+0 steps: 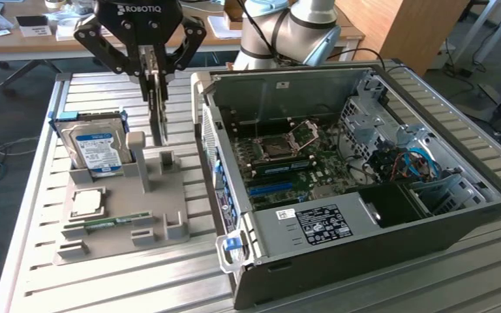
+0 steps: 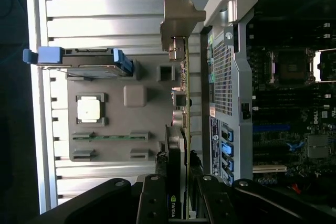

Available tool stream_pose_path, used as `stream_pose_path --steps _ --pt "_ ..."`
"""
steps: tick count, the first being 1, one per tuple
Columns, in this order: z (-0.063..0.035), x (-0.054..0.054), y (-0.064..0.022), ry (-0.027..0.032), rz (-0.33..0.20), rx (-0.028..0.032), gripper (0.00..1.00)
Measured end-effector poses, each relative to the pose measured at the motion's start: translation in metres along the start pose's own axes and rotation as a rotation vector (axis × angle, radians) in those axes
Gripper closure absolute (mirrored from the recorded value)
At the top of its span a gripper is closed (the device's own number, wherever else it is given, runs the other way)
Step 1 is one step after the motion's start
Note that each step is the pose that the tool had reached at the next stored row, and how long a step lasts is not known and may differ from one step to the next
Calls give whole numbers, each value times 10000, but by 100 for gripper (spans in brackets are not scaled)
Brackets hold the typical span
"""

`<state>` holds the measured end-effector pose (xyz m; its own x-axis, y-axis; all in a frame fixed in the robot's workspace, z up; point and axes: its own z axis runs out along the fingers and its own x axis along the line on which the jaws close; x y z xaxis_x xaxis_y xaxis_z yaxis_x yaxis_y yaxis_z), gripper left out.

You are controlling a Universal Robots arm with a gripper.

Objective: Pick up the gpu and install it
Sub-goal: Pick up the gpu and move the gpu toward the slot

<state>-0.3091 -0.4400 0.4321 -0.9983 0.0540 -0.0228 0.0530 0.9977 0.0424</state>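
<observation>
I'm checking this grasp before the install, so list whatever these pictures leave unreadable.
- gpu: edge-on in both views, so its faces and connector edge are unreadable.
- End effector: its body is cut off by the exterior view's upper edge.
- Hard drive: lower end is hidden in the grey holder, exterior view.
- Processor: markings are too small to read in both views.

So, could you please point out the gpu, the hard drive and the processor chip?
gpu [image 1: 157,117], exterior view, its board seen edge-on.
hard drive [image 1: 96,147], exterior view, its blue label.
processor chip [image 1: 88,201], exterior view, its silver top.
</observation>
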Motion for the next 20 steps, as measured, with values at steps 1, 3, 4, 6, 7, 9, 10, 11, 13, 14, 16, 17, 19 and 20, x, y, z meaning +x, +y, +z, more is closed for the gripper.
stream_pose_path --steps 1,3,4,6,7,9,10,11,13,14,16,17,19,20 --pt "0 -8 1 0 0 1 73" --pt "0 -24 2 0 1 0 73" --pt "1 -36 3 -1 2 -2 73" --pt "1 -57 4 0 2 -1 73" --pt "2 -68 4 0 1 -2 73" --pt "2 -94 6 0 2 -3 73" --pt "3 -109 7 -1 2 -5 73" --pt "3 -124 7 0 2 -6 73" --pt "4 -157 9 0 2 -7 73" --pt "4 -174 10 0 2 -9 73" --pt "5 -206 11 0 1 -11 73" --pt "5 -220 12 1 2 -13 73" --pt "6 -249 14 0 2 -16 73" --pt "7 -262 15 0 3 -17 73"
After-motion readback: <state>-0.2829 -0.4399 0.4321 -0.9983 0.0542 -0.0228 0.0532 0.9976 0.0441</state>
